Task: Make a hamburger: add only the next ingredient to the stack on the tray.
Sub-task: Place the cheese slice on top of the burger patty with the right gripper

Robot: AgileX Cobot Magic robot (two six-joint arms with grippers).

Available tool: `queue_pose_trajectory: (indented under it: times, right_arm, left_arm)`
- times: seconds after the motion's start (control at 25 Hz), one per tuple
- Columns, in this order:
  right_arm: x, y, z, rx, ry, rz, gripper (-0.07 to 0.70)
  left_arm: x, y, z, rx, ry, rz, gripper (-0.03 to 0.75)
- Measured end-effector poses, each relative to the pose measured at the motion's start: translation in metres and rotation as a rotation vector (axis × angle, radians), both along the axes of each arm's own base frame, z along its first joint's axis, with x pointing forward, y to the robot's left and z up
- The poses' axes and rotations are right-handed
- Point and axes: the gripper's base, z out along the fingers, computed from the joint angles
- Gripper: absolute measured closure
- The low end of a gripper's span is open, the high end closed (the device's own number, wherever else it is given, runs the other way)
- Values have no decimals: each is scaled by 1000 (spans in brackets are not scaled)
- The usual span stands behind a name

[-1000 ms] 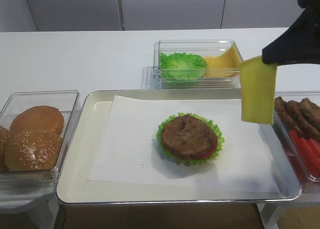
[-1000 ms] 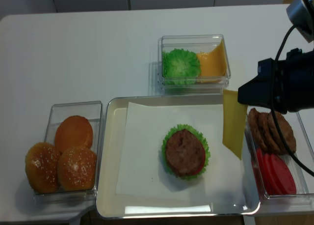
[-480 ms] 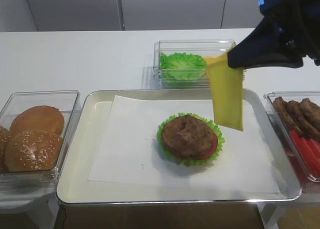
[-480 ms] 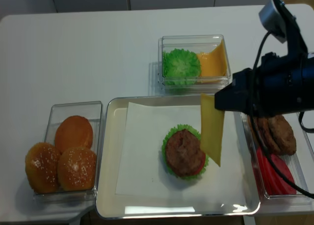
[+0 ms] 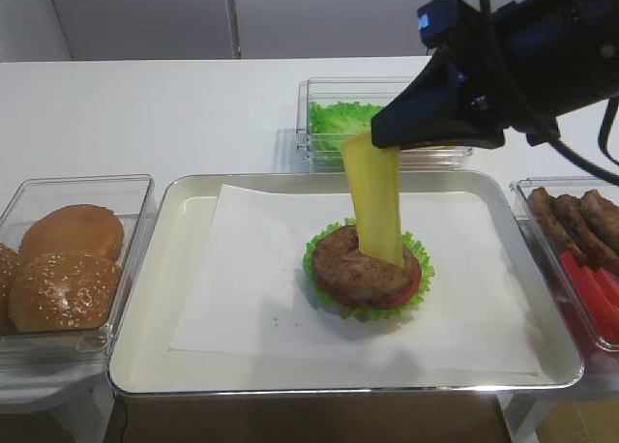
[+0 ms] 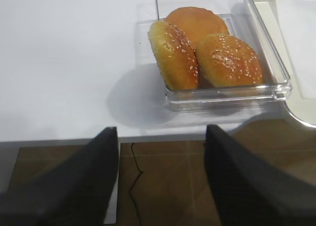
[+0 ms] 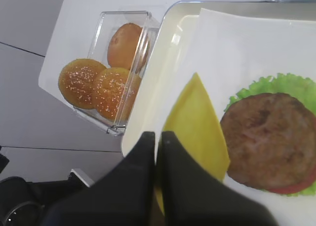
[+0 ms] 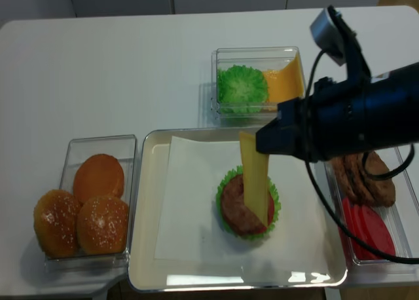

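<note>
Your right claw (image 5: 382,141) is clenched on the cheese (image 5: 374,199), hanging edge-on over the patty (image 5: 360,265) mid-tray (image 5: 145,298); let go now and it could fold or slide off.

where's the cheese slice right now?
Both high views: cheese slice hangs from the shut right claw mid-tray, its lower edge over the patty stack.

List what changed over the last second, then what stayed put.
The right gripper, shut on the cheese slice, carried it leftward from beside the patty bin to above the stack; the slice now hangs over the patty, lower edge at or near it. Nothing was released. The stack, tray, buns and bins did not move.
</note>
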Motion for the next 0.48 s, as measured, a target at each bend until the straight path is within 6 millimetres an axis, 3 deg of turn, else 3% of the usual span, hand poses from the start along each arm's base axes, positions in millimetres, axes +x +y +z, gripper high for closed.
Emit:
queue_pose_trajectory:
  times: [0.48]
  right_arm:
    - [21,14,-28,-1,53,20,605]
  left_arm:
    - [0,0,0,0,0,0,304]
